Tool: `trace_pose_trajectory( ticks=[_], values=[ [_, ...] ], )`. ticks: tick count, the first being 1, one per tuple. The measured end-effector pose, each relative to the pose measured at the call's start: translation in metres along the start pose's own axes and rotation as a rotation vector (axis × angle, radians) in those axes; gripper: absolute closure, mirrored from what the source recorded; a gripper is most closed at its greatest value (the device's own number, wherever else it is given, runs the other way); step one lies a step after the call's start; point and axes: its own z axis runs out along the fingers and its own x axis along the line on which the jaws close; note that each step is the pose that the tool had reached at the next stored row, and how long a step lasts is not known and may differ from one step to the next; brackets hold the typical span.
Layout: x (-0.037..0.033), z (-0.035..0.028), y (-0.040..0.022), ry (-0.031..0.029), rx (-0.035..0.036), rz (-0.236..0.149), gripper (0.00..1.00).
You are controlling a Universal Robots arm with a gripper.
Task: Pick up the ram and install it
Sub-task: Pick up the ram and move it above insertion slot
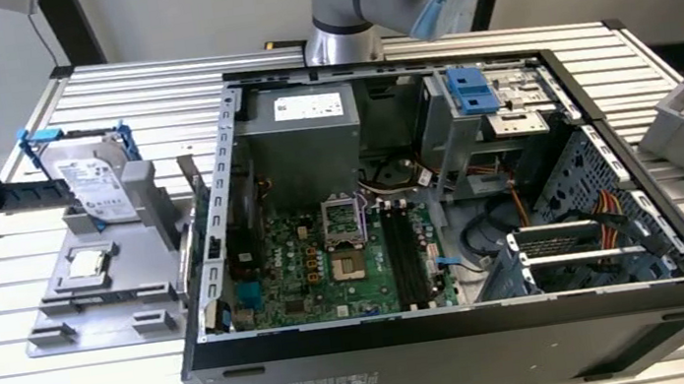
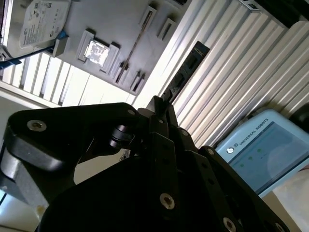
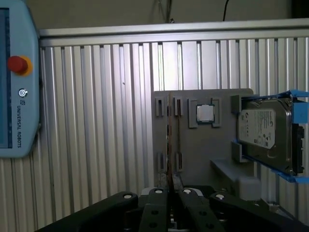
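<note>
- The thin, long green-blue circuit-board ram stick is pinched edge-on in my closed jaws, near the flat grey plastic tray
- The black motherboard slots are well apart; I'd hold it level, parallel to them, notch aligned

Ribbed silver aluminium bench, brushed, softly reflective. Smooth matt grey plastic tray. Polished silver metal hard drive in glossy blue plastic frame. Small square processor chip, bright metal lid. Matt black fingers, probably anodised metal. Thin long circuit-board ram stick, dull and dark.
</note>
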Motion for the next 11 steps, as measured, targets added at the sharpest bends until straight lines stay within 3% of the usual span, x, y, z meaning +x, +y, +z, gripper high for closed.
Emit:
trace_pose_trajectory(
  ticks=[11],
  values=[
    [-0.0014, -0.0003, -0.0227, 0.0, -0.001, 0.0, 1.0]
  ],
)
